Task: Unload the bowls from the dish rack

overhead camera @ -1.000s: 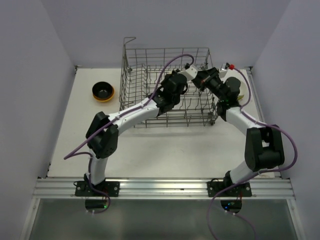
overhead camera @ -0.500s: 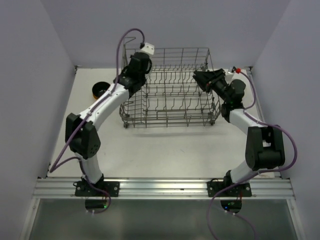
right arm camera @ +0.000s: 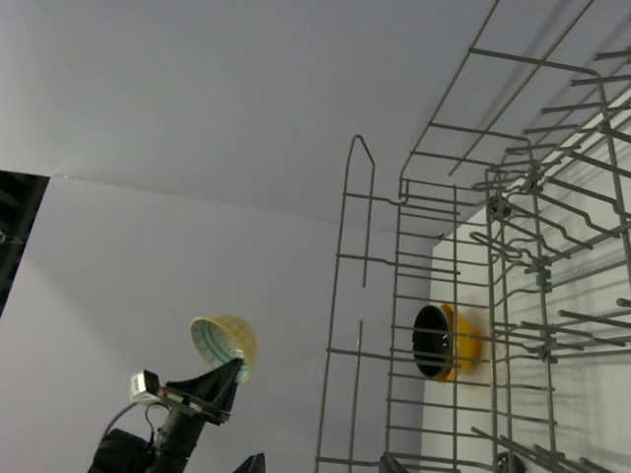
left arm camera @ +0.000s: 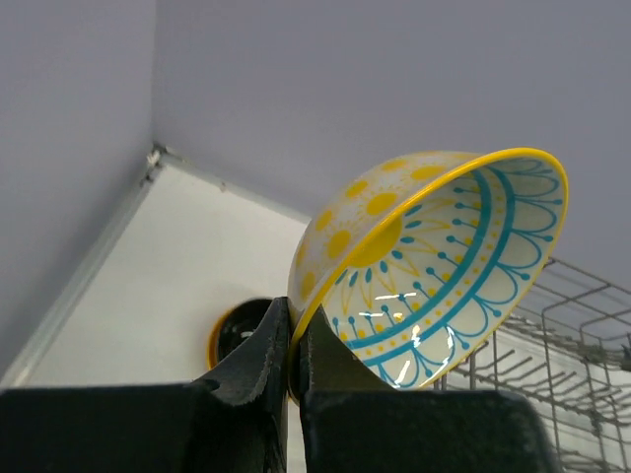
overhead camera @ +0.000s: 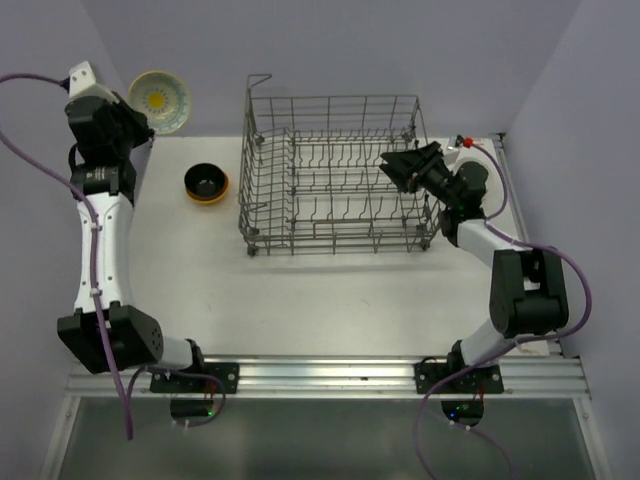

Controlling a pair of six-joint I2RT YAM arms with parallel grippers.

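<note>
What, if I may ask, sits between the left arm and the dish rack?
A black-lined yellow bowl on the table, beside the dish rack, in the top view.

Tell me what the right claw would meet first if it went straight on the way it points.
Probably the dish rack: the open right claw points left across its inside, so its far grid wall comes first, if it clears the tines. The black-and-yellow bowl sits on the table beyond it.

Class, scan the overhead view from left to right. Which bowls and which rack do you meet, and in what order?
yellow patterned bowl → black-and-yellow bowl → dish rack
</note>
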